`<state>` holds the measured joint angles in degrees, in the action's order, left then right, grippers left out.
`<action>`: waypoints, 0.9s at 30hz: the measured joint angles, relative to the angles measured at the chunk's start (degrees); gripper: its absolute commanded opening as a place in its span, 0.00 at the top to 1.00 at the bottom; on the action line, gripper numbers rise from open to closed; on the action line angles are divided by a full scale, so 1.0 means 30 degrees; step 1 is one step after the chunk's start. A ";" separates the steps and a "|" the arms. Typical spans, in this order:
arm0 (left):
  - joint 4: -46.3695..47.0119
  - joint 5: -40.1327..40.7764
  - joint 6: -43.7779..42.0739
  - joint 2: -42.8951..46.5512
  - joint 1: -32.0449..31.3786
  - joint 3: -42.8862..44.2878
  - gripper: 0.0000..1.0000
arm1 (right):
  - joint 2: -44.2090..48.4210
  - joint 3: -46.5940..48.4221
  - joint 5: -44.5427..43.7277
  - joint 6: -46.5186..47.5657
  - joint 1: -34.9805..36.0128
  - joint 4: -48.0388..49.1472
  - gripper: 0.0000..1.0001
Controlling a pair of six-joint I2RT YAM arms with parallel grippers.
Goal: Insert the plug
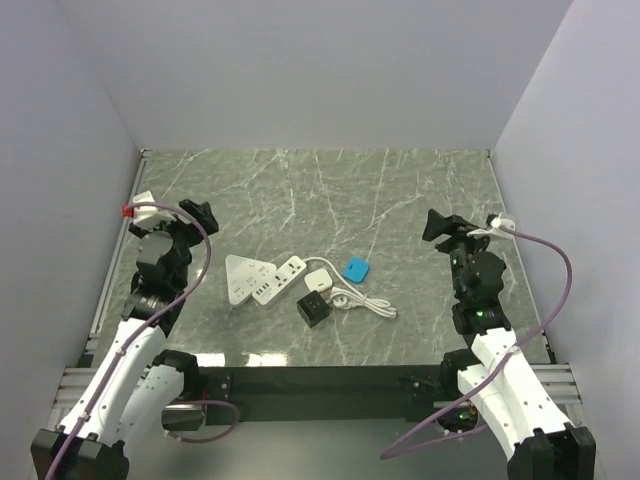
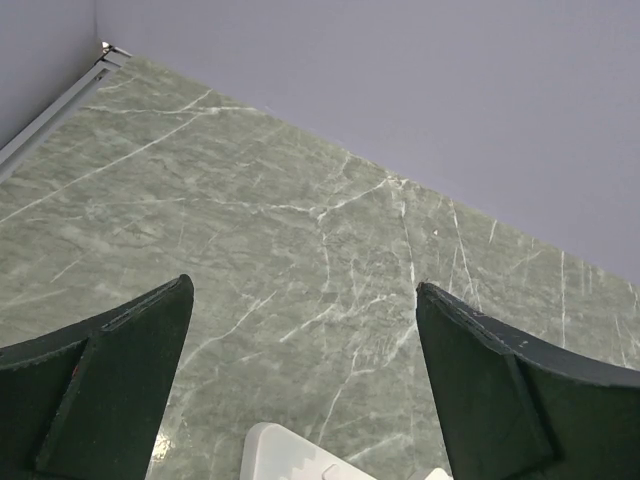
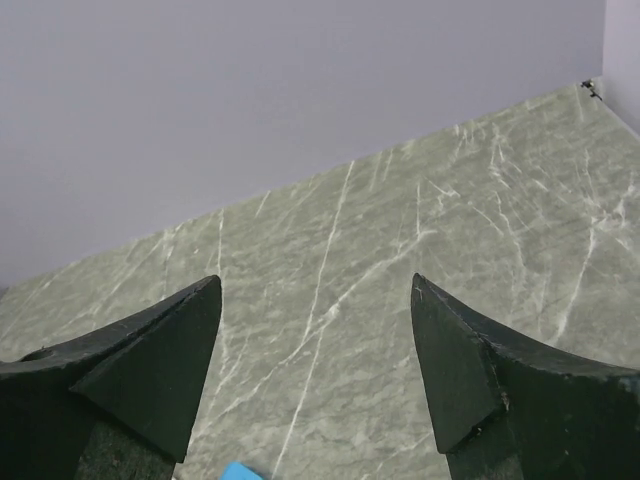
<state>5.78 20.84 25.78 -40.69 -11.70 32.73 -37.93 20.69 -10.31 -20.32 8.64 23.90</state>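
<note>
A white power strip [image 1: 278,280] lies left of the table's middle, against a white triangular block [image 1: 240,277]. Just to its right rests a white plug [image 1: 318,280], with the strip's white cable [image 1: 365,303] curling off to the right. My left gripper [image 1: 200,215] hangs open above the table, left of and apart from these; in its wrist view the gripper [image 2: 303,290] holds nothing, and a white corner [image 2: 290,458] shows at the bottom edge. My right gripper [image 1: 437,225] is open on the right side, with nothing between its fingers [image 3: 150,370].
A black cube [image 1: 314,309] sits just in front of the plug. A small blue piece [image 1: 355,269] lies to the plug's right, and its tip [image 3: 238,472] peeks in at the bottom of the right wrist view. Grey walls enclose the marble table [image 1: 320,190] on three sides.
</note>
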 measured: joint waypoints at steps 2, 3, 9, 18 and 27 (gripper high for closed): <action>0.0051 0.0000 0.0007 -0.0146 0.0000 0.0000 0.01 | 0.0000 0.0000 -0.0066 0.0000 0.0000 -0.0226 0.17; 0.0117 0.0007 0.0000 -0.0255 0.0000 0.0000 0.01 | -0.0022 0.0000 -0.0080 0.0000 0.0000 -0.0364 0.17; 0.0117 0.0219 -0.0219 -0.1756 0.0000 0.0000 0.01 | -0.1515 0.1581 -0.1166 -0.0066 0.0838 -0.1982 0.17; 0.0066 -0.0350 -0.0350 -0.2637 0.0000 0.0007 0.00 | -0.5705 0.4080 -0.3038 0.0051 0.4881 -0.3898 0.17; 0.0918 -0.1894 -0.0197 -0.2390 0.0000 -0.0007 0.01 | -0.7067 0.4116 -0.3395 -0.0874 0.6222 -0.5552 0.16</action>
<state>8.54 15.16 25.19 -47.86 -11.70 32.71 -59.13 33.04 -20.49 -22.94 27.31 7.25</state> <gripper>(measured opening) 0.994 0.833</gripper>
